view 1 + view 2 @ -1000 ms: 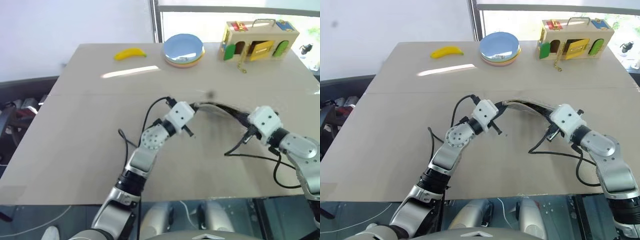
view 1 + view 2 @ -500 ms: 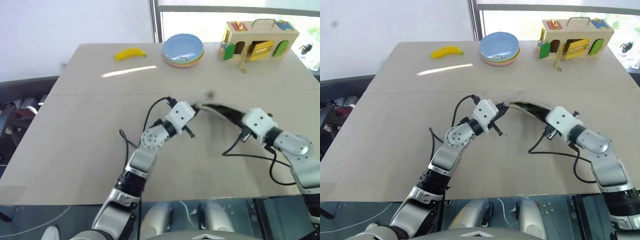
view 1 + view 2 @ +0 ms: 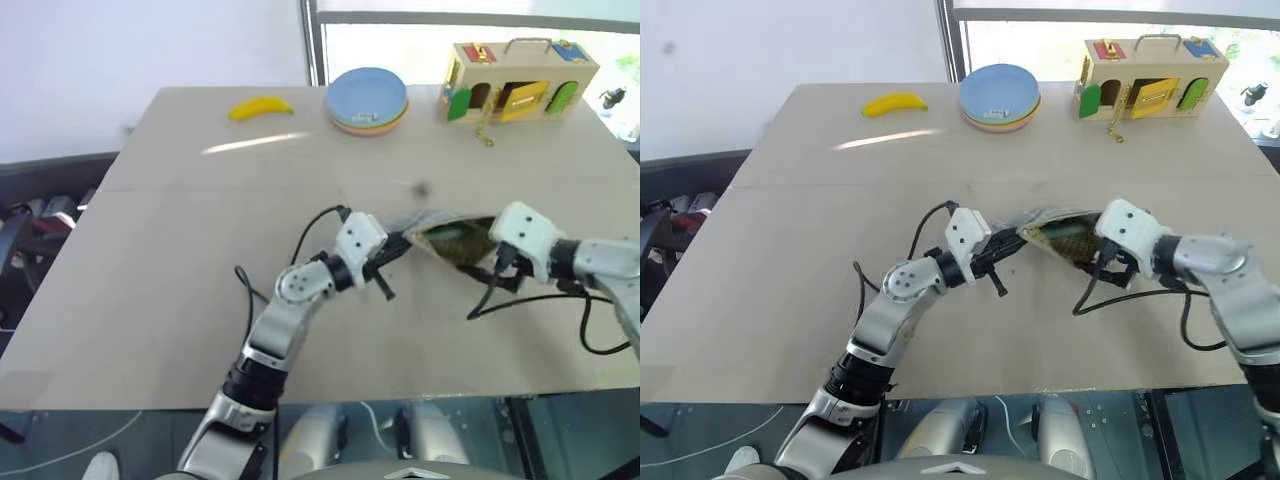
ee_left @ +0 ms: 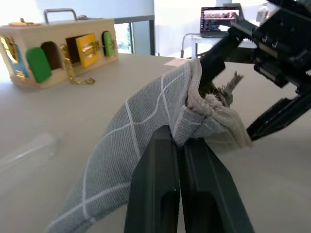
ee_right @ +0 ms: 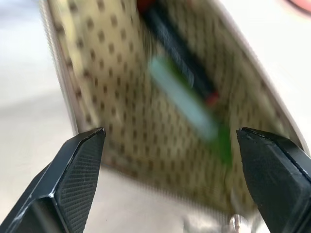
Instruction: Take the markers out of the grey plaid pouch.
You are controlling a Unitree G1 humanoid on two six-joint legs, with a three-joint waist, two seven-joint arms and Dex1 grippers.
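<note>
Our left gripper [image 4: 181,145] is pinched tight, its two black fingers [image 4: 154,194] pressed together on the edge of the grey plaid pouch [image 4: 146,131], forearm reaching level toward our right. Our right gripper [image 5: 170,141] tilts downward facing the left one, its jaws spread wide, the pouch mouth just ahead of them.

no readable text, labels or signs
</note>
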